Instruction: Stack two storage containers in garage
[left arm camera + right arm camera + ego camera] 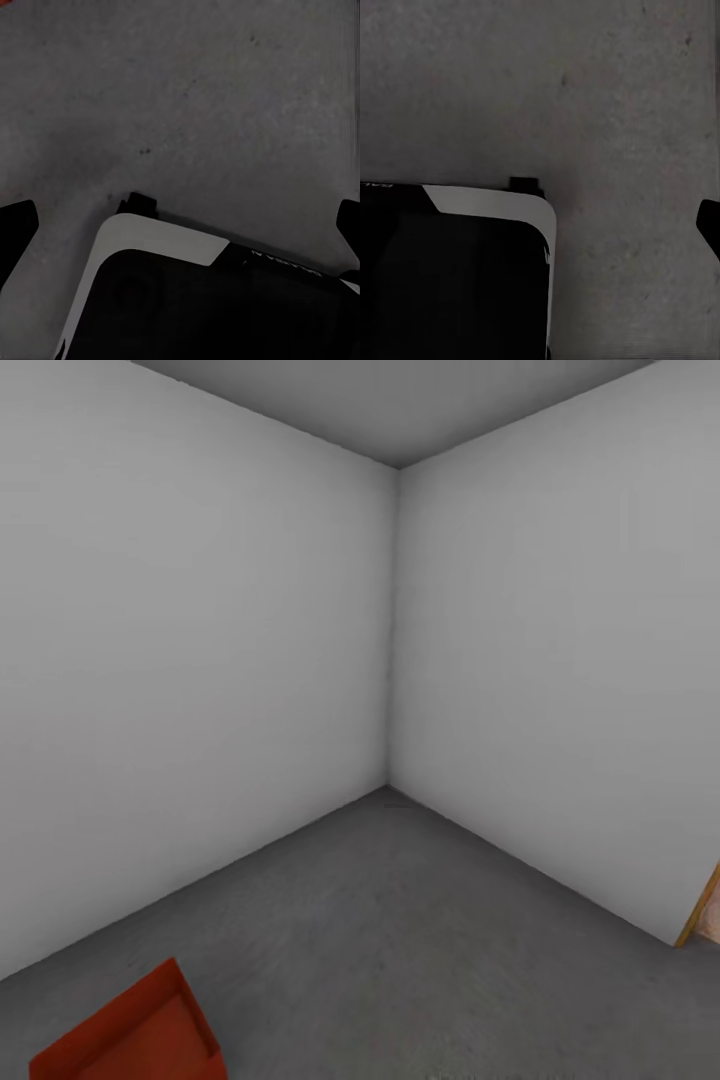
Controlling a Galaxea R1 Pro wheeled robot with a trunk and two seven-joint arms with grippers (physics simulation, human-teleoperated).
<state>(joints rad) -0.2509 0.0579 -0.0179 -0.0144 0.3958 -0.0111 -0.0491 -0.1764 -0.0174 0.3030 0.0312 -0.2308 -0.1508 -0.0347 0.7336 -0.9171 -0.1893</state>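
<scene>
Orange-red storage container [135, 1035] on grey floor [400, 920], bare wall corner [393, 630], left jaws spread empty, right jaws' state unclear

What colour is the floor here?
Dark grey mottled concrete floor, clearest in the head view.

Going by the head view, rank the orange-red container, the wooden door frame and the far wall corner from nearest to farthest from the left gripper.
1. storage container: low at left, on the left gripper's side.
2. door frame: at the right edge, probably nearer than the corner, though it is a close call.
3. wall corner: centre, deepest in the room.
</scene>
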